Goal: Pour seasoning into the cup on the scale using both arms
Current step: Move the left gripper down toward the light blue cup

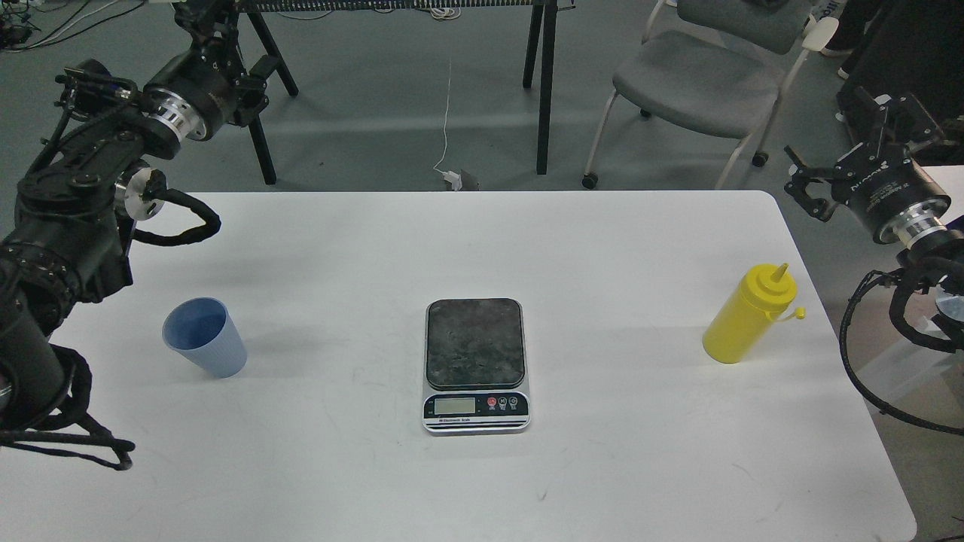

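The light blue ribbed cup (205,336) stands upright on the left side of the white table (482,248), off the scale. In the middle sits the scale (475,365), its dark platform bare and its display facing me. To the right, the yellow seasoning bottle (749,312) is upright, with its small cap hanging beside the nozzle. My left gripper (230,53) is raised beyond the table's far left corner, well above and behind the cup; its dark fingers merge with the black frame behind. My right gripper (847,147) hovers off the right edge, above and behind the bottle, with its claws spread and empty.
A grey chair (697,83) and black table legs (544,83) stand on the floor beyond the far edge. A white cable (446,113) trails across the floor. Loose black cables (866,361) hang from my right arm past the table's right edge.
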You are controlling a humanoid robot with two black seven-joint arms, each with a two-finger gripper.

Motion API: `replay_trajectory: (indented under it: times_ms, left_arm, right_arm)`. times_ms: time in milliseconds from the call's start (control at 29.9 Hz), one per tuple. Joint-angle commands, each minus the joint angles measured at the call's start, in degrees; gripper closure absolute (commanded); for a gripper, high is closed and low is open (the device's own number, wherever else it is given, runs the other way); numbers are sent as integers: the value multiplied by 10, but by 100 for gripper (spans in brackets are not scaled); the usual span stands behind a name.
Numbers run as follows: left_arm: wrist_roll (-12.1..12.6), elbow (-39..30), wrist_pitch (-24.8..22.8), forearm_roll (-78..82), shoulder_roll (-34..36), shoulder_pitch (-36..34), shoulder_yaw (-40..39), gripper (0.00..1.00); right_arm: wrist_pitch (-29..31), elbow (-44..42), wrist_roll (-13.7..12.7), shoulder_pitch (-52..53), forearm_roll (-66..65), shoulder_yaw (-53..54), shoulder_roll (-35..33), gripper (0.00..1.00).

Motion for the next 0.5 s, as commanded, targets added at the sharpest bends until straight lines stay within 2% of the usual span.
replay_trajectory:
  times_ms: [0, 335, 468]
  left_arm:
    - [0, 0, 0, -2, 0, 1, -5, 1]
    - [0, -3, 0, -3, 29, -1, -7, 1]
    - [0, -7, 0, 35, 44, -3, 22, 1]
  right_arm:
    - [0, 1, 0, -3, 0, 0, -2, 1]
    - [0, 2, 0, -3, 0, 1, -2, 1]
    - [0, 3, 0, -7, 0, 1, -2, 1]
